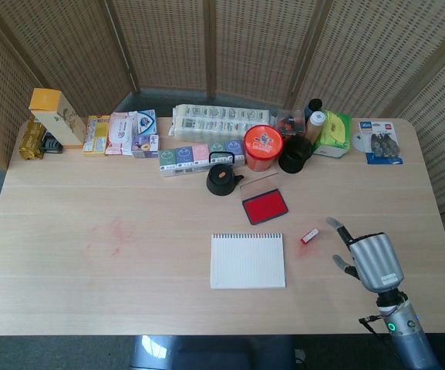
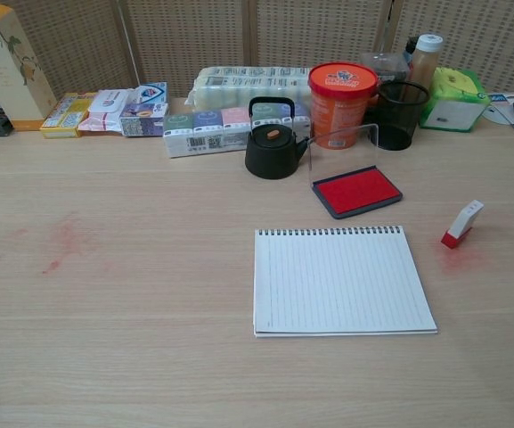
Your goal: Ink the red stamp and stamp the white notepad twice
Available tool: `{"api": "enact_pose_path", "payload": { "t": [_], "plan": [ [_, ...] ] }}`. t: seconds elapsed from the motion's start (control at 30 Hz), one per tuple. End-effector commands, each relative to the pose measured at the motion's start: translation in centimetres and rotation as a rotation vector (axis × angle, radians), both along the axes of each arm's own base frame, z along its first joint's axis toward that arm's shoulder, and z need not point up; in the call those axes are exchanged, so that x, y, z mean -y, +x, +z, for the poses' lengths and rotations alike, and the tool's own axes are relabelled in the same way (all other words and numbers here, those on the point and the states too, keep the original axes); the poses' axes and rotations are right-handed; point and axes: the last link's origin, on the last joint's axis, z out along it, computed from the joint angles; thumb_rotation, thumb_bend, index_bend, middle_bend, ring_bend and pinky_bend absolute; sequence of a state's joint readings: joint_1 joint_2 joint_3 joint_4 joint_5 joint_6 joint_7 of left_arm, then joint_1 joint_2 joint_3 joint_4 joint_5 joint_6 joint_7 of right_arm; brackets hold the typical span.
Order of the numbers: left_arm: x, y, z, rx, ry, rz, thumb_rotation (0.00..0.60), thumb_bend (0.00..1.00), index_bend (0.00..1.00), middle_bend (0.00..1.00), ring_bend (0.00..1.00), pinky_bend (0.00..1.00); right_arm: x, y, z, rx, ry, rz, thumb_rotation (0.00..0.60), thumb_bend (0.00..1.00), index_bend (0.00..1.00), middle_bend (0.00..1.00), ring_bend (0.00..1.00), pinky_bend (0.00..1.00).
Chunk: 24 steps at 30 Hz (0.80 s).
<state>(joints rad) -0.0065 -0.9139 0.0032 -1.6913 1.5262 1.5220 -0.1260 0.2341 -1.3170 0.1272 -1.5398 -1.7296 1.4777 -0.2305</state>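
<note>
Bright, even light, soft faint shadows, both views in sharp focus

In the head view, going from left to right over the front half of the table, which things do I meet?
White notepad → red stamp → right hand, which holds nothing.

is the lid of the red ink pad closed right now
No, the ink pad is open: its clear lid stands up behind the exposed red surface.

Red-and-white stamp (image 2: 462, 223), white lined notepad (image 2: 341, 280), red ink pad (image 2: 357, 190)
</note>
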Motion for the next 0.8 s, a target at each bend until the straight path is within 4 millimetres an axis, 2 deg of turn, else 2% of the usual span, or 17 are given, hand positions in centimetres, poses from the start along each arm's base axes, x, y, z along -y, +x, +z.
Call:
{"api": "enact_pose_path", "payload": {
  "t": [0.03,0.17,0.37,0.5,0.8],
  "plan": [
    [0.0,0.0,0.0,0.001,0.000,0.002,0.600,0.00,0.00,0.00,0.00,0.01,0.2,0.1,-0.1,-0.002,-0.002,0.004,0.600,0.02,0.25,1.00,1.00,1.00],
    [0.0,0.0,0.0,0.001,-0.001,0.002,0.600,0.00,0.00,0.00,0.00,0.01,0.3,0.2,-0.5,-0.029,0.022,0.020,0.600,0.04,0.25,1.00,1.00,1.00],
    [0.1,0.1,-0.2,0.000,-0.009,-0.007,0.600,0.00,0.00,0.00,0.00,0.01,1.4,0.3,-1.9,-0.061,0.156,0.084,0.600,0.18,0.30,1.00,1.00,1.00],
    [0.2,0.2,-0.3,-0.003,-0.014,-0.010,0.600,0.00,0.00,0.00,0.00,0.01,3.0,0.1,-3.1,-0.112,0.229,0.133,0.600,0.22,0.33,1.00,1.00,1.00],
    [0.0,0.1,-0.4,-0.008,-0.016,0.002,0.600,0.00,0.00,0.00,0.00,0.01,6.1,-0.5,-5.7,-0.165,0.309,0.098,0.600,0.31,0.38,1.00,1.00,1.00]
  ]
}}
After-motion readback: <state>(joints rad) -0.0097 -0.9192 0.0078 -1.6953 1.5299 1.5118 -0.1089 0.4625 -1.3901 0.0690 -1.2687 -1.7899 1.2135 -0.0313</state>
